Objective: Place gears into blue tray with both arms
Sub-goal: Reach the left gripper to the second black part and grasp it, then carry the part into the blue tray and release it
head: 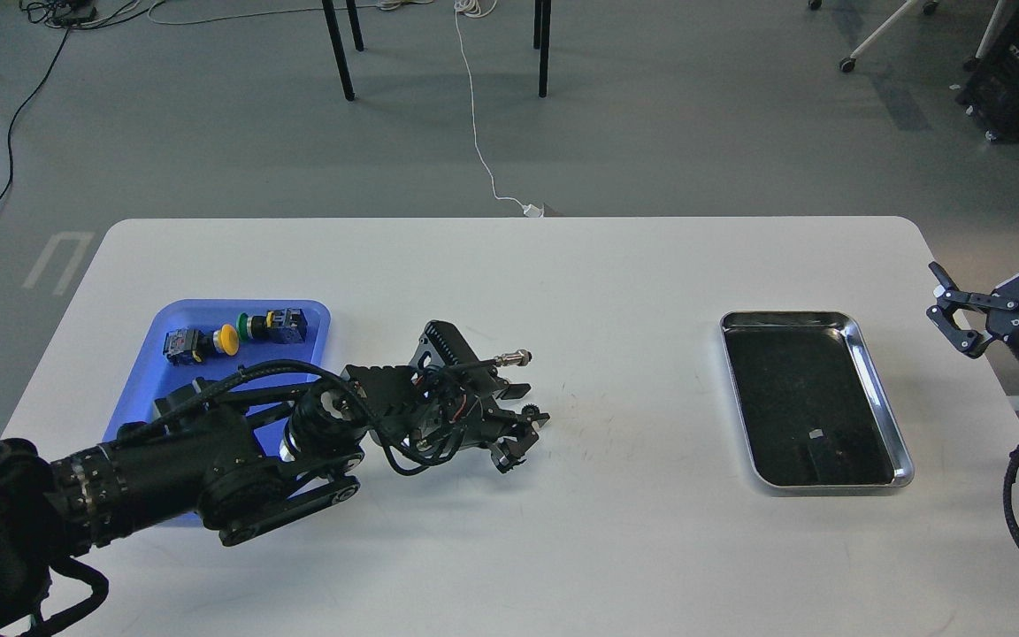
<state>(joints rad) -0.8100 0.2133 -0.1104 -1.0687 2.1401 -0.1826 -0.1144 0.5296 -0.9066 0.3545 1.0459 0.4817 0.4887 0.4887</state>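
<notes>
Left gripper (523, 435) low over the white table (616, 531), just right of the blue tray (175, 320), fingers pointing right and down. One gear (531, 410), a tiny black toothed disc, right at the fingertips; pinched or merely touched — too small and dark to tell, and jaw state likewise not readable. Second gear not made out anywhere. A metal connector (514, 358) on a thin black cable lying across the top of the gripper body, its silver end jutting to the right.

Left arm (209, 460) stretched from the lower left corner, crossing over the near part of the blue tray and hiding that end of it. In the tray's far end, two push-button switches: one with a yellow cap (200, 343), one with a green cap (275, 325), side by side, near each other.

Well to the right, a steel tray (883, 389) with a dark bottom, lengthwise on the table. Beyond it, at the right edge, the right gripper (996, 292) raised off the table, fingers spread wide apart, nothing between them.
</notes>
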